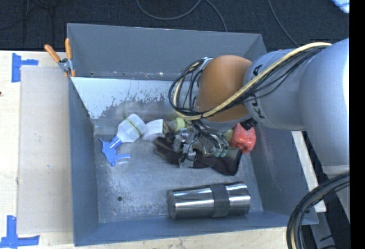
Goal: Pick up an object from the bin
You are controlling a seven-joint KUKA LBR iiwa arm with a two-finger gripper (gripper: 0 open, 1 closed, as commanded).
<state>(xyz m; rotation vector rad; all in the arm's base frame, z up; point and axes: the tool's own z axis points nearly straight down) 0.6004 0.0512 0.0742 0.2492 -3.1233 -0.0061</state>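
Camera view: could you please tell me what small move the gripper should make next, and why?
Probably a short, straight descent: the gripper hangs right over the black flat thing mid-bin, with a red lump and white piece close beside, so sideways motion might nudge them.

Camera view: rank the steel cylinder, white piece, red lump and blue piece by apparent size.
1. steel cylinder
2. white piece
3. red lump and blue piece: these look about alike, so I won't rank them.
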